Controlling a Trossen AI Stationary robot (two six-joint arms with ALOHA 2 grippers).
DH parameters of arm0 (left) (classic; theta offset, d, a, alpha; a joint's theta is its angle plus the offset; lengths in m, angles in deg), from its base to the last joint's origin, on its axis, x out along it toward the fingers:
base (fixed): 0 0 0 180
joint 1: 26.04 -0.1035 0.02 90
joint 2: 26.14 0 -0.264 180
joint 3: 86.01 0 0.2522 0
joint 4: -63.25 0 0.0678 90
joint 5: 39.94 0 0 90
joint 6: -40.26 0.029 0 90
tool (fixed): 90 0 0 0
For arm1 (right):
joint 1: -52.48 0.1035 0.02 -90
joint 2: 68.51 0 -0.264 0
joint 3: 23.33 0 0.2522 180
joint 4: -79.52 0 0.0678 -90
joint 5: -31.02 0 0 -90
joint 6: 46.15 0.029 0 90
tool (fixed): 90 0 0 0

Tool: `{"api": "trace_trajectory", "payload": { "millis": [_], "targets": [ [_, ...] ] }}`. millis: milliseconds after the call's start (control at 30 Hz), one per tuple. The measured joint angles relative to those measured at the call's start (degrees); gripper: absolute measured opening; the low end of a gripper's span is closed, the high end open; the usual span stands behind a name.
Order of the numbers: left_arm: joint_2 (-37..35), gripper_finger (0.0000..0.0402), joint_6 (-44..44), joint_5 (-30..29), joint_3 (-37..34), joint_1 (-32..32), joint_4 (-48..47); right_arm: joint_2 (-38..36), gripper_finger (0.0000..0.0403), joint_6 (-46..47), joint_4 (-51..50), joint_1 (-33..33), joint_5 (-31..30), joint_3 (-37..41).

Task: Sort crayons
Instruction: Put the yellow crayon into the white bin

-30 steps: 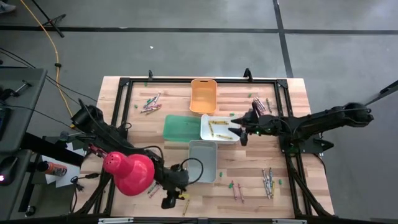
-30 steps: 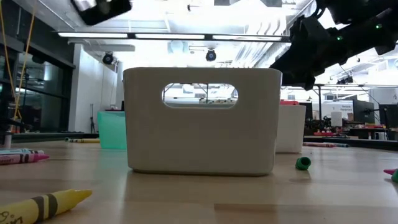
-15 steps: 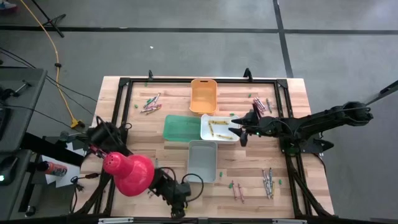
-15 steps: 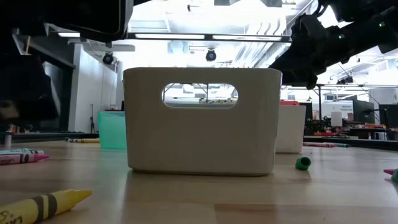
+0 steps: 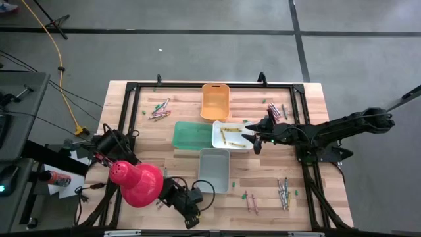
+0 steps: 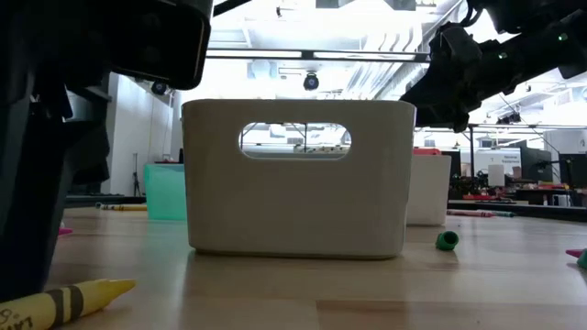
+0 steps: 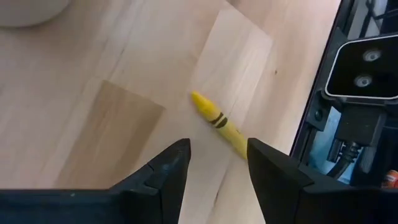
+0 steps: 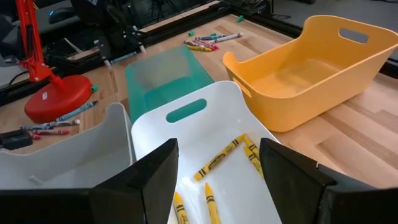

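Note:
A yellow crayon (image 7: 216, 118) lies flat on the wood near the table's front edge; it also shows in the low view (image 6: 66, 302). My left gripper (image 7: 217, 163) is open just above it, pointing steeply down, one finger on each side of the crayon's near end, apart from it. My right gripper (image 8: 217, 186) hangs open over the white bin (image 8: 186, 134), which holds several yellow crayons (image 8: 219, 157). More crayons lie in loose heaps at the far left (image 5: 159, 108), far right (image 5: 275, 110) and near right (image 5: 284, 192).
A grey bin (image 5: 214, 170) stands right of my left gripper. A green bin (image 5: 192, 134) sits left of the white bin and an orange bin (image 5: 214, 101) beyond it. A red lamp base (image 5: 138, 183) is beside the left arm. A black frame (image 5: 131, 89) rims the table.
My left gripper has come down toward the table at the near edge and rolled about its own axis; its arm now fills the low view's left side and hides the pink crayons there. Its fingers have stayed open.

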Motion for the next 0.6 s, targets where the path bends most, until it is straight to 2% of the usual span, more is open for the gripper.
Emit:
{"api": "trace_trajectory", "payload": {
  "millis": [233, 400, 600],
  "targets": [
    [0.30, 0.0158, 0.96, -0.37, 0.59, -0.07, 0.71, 0.00, 0.0220, 0.00, -0.11, 0.00, -0.55, 0.00],
    [0.92, 0.0158, 7.47, -0.60, 2.88, -0.23, -0.53, 0.00, 0.0220, 0.00, -0.15, 0.00, -0.57, 0.00],
    [0.44, 0.0158, 16.51, -3.33, 7.94, -0.96, -11.20, 0.00, 0.0220, 0.02, -0.35, 0.00, -0.57, 0.00]
  ]
}}
